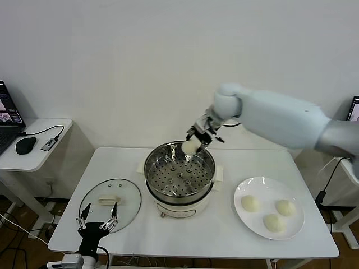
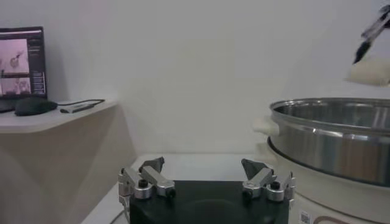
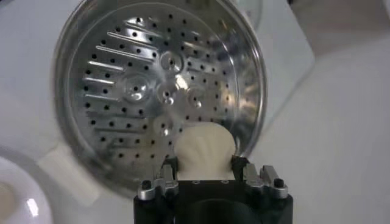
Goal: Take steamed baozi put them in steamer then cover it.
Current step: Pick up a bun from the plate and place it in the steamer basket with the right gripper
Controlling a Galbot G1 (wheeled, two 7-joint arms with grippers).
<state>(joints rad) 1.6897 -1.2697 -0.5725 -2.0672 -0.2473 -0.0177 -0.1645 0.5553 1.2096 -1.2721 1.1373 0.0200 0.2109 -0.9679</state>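
My right gripper (image 1: pixel 193 144) is shut on a cream-white baozi (image 1: pixel 190 147) and holds it above the far rim of the steel steamer (image 1: pixel 168 166). In the right wrist view the baozi (image 3: pixel 204 149) sits between the fingers over the empty perforated tray (image 3: pixel 140 91). Three more baozi (image 1: pixel 251 203) lie on the white plate (image 1: pixel 242 216) at the right. The glass cover (image 1: pixel 128 204) with its cream handle (image 1: pixel 107 199) lies flat on the table left of the steamer. My left gripper (image 1: pixel 97 217) is open and empty, held well above the table at the front left.
A side table (image 1: pixel 39 159) with a laptop, mouse (image 1: pixel 25 145) and cable stands at the far left. The steamer's white base (image 2: pixel 317 189) is close to my left gripper (image 2: pixel 204 176) in the left wrist view. A wall runs behind the table.
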